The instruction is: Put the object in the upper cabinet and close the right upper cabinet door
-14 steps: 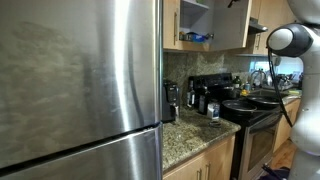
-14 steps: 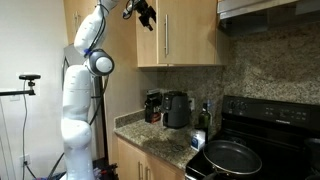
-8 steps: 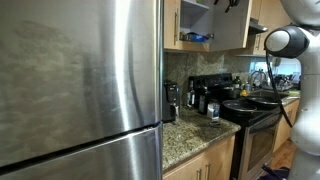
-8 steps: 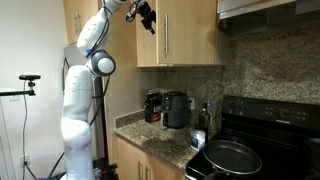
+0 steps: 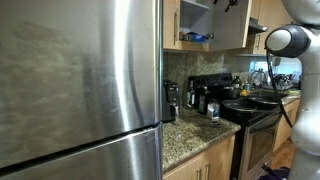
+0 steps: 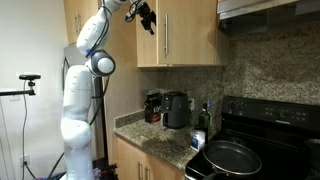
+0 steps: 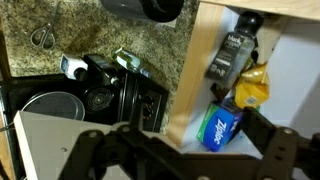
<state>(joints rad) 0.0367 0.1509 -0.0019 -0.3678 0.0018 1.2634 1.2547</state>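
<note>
While the arm [image 6: 88, 45] was raised to the top of the kitchen wall, the tool [image 7: 185, 150] was noted spread apart and released, with nothing between its dark fingers [image 7: 95, 150]. In both exterior views the tool [image 6: 146, 14] was seen close in front of the upper cabinet [image 5: 200, 18], near its top edge; whether it touched the wood could not be told.

Right door [image 5: 232, 30]: found standing open, swung out from the cabinet front, the pale shelved inside exposed. In an exterior view a slim metal handle [image 6: 166, 36] was seen on a flat wood panel; which door it belonged to could not be told from that side.

Inside the cabinet, a blue packet [image 7: 218, 128] was recorded lying on a shelf, just inside the wood frame [image 7: 190, 80]. A yellow item [image 7: 252, 88] was seen just beyond it, and a dark bottle [image 7: 230, 60] next to that. The same blue patch [image 5: 197, 37] was made out on the lower shelf in an exterior view.

Below: a granite tabletop [image 5: 190, 135] was noted, with a black coffee maker [image 6: 178, 108] set against the wall. A black stove [image 5: 250, 115] was seen beside it, carrying a dark pan [image 6: 232, 156]. A steel fridge [image 5: 80, 80] filled much of one exterior view.
</note>
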